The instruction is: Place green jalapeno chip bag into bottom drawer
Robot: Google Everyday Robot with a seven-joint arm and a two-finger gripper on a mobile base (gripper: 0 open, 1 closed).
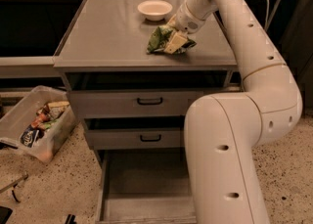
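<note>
The green jalapeno chip bag (157, 41) lies crumpled on the grey counter top (107, 27), near its front right, just in front of a white bowl (155, 9). My gripper (175, 42) reaches down from the right and rests on the bag's right side, touching it. The bag still sits on the counter. The bottom drawer (142, 181) is pulled out at floor level and its tray looks empty. My arm's large white link hides the drawer's right part.
Two shallower grey drawers with black handles (149, 101) (150, 138) sit above the open one. A clear plastic bin (34, 123) with snack packets stands tilted on the speckled floor at left. A dark recessed sink area lies left of the counter.
</note>
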